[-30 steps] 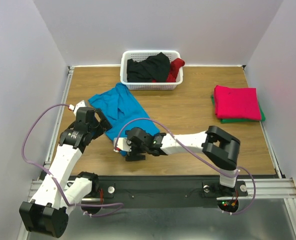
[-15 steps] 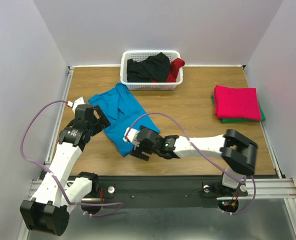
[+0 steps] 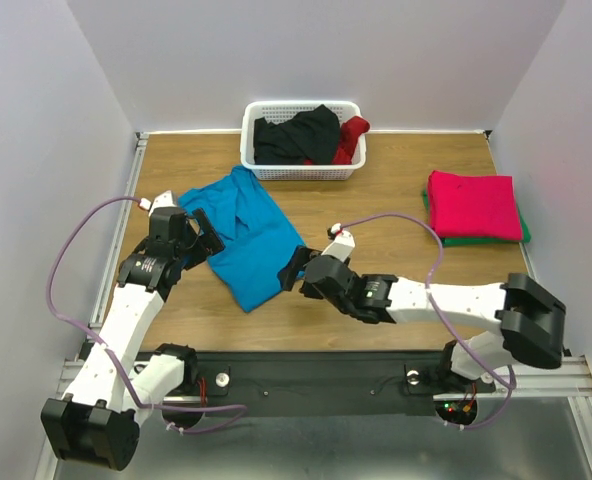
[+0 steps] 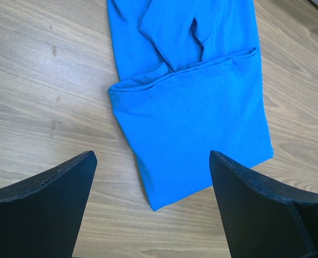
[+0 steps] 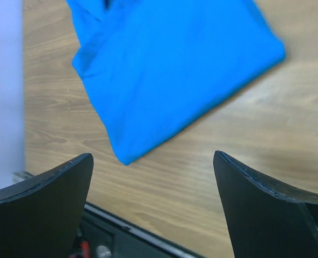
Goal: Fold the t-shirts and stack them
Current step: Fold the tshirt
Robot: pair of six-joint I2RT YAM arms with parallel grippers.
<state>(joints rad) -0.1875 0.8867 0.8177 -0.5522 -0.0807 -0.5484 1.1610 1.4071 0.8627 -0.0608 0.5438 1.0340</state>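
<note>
As counted from the white basket (image 3: 301,104), five t-shirts show. Two lie inside it: the black t-shirt (image 3: 296,135) and the dark red t-shirt (image 3: 352,133). The turquoise t-shirt (image 3: 251,235) lies partly folded on the table (image 3: 396,180), nearer than the basket and to its left. The magenta t-shirt (image 3: 473,205) sits folded on the green t-shirt (image 3: 476,241), well right of the basket. The left gripper (image 3: 206,237) and right gripper (image 3: 294,268) both gape wide and hold nothing.

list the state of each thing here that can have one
blue t-shirt, partly folded, flat on the table, not held
magenta-red t-shirt, folded, top of the stack
green t-shirt, folded, bottom of the stack
basket, upright, holding two shirts
black t-shirt, crumpled in the basket
dark red t-shirt, crumpled in the basket
left gripper, open, empty
right gripper, open, empty
</note>
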